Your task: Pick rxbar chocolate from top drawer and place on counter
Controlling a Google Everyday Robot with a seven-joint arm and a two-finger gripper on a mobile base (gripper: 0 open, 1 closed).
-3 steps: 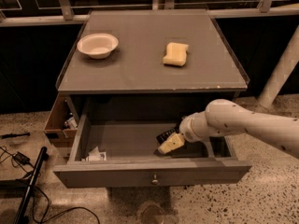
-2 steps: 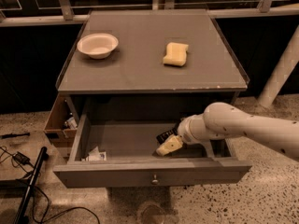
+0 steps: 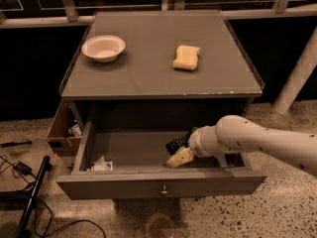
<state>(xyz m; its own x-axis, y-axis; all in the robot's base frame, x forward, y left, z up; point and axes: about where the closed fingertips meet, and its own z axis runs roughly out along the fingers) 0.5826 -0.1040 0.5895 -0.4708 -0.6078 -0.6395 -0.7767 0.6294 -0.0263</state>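
Note:
The top drawer (image 3: 124,187) stands pulled open under the counter (image 3: 148,73), its round knob (image 3: 163,190) at the front. The rxbar chocolate (image 3: 175,145), a small black wrapper with white print, lies on the drawer floor right of the middle. My gripper (image 3: 181,155) reaches down into the drawer from the right on the white arm (image 3: 257,140). Its cream tip is right at the bar's near edge and partly covers it. It is open and does not grip the bar.
A white bowl (image 3: 103,48) and a yellow sponge (image 3: 186,57) sit on the counter. A white paper scrap (image 3: 102,165) lies in the drawer's front left corner. A brown cardboard box (image 3: 58,128) stands left of the drawer. Cables and a black rod (image 3: 29,197) lie on the floor at left. A white post (image 3: 297,78) stands at right.

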